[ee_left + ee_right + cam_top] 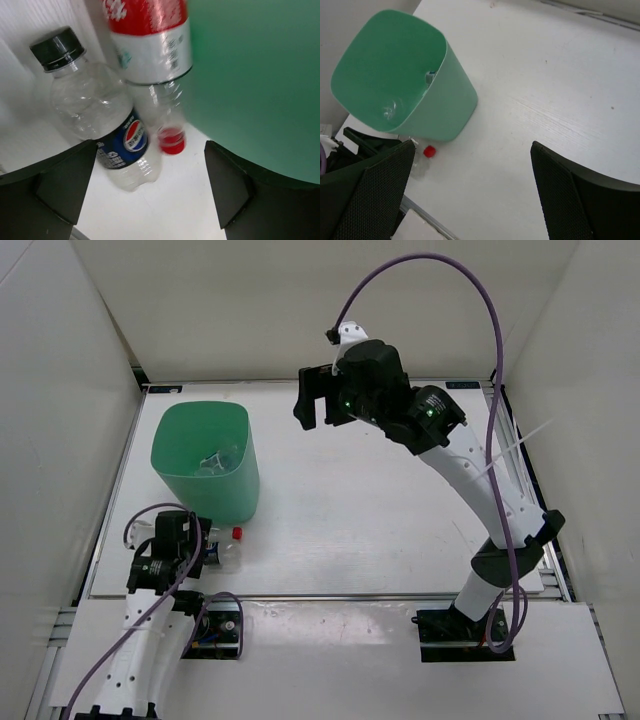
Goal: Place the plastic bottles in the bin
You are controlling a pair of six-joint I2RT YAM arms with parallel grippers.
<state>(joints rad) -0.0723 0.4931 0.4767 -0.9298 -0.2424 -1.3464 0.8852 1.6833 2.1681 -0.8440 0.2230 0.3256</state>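
Left wrist view: the dark blue label bottle (pixel 100 117) lies on the white surface (pixel 380 500) with the red label bottle (pixel 150 45) just beside it, red cap at the end farther from the camera. Both are right next to the bin (pixel 260 75). They sit just ahead of the left hand (pixel 150 180), which is spread wide and touching neither. Some clear plastic (pixel 215 462) sits down inside the bin, can't tell how much. The right hand (pixel 315 400) hangs up high near the far edge, fingers apart, holding nothing.
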